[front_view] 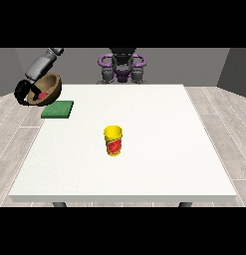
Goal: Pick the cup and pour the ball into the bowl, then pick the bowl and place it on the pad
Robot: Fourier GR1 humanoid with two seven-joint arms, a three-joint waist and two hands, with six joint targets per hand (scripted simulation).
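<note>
One hand (25, 92), black and attached to a grey forearm, shows at the view's left, reaching out past the table's left edge. Its fingers curl round the rim of a brown wooden bowl (51, 87), which it holds in the air, tilted so that the opening faces the hand. Something small and red (43, 94) shows inside the bowl near the fingers; whether it is the ball cannot be told. Just below and to the right of the bowl, a flat green pad (58, 109) lies on the white table (159, 149) near its far left corner. The bowl hangs above the pad's outer edge and does not touch it. A yellow cup (113, 141) with a red label stands upright near the middle of the table, well apart from the pad and bowl. At the far side of the table stands the robot's torso (122, 67), dark with purple rings at the shoulders. No hand shows at the view's right.
</note>
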